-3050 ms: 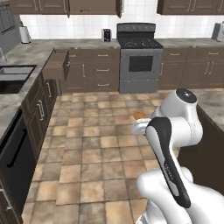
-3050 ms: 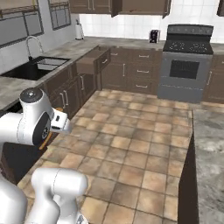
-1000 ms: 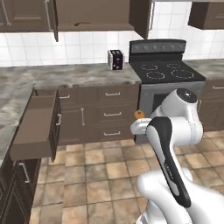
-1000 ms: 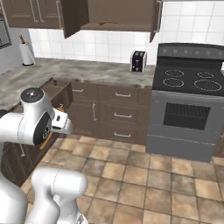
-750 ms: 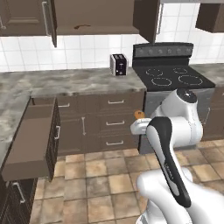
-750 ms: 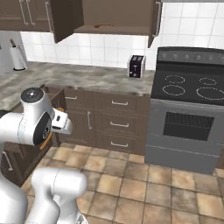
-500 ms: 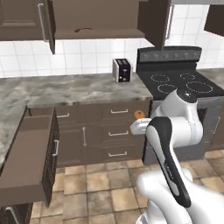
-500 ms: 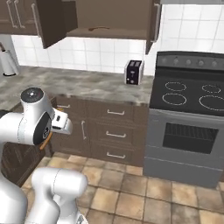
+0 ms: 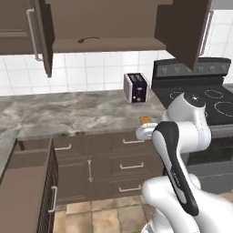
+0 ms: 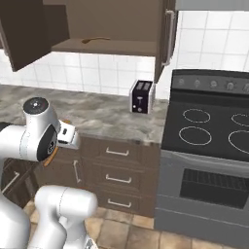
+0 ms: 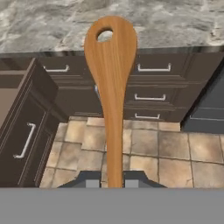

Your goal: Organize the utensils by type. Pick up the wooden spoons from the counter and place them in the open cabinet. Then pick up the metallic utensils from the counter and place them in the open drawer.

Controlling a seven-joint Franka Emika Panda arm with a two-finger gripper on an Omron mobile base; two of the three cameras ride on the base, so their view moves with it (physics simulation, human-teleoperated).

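- Since the earlier frames, both base views have moved forward with the base: floor tiles gave way to the surface, the toaster and the open cabinet, all now seen closer.
- Gripper: closed on the handle of a wooden utensil, with one finger on each side of the handle.
- Utensil: in the hand view it extends away from the gripper; its wide flat end has a round hole near the tip.
- Open drawer: pulled out, low at left in the left base view.
- Surface: carries the toaster near the stove.
- Cabinet: doors open; a wooden spoon lies on its lower shelf.
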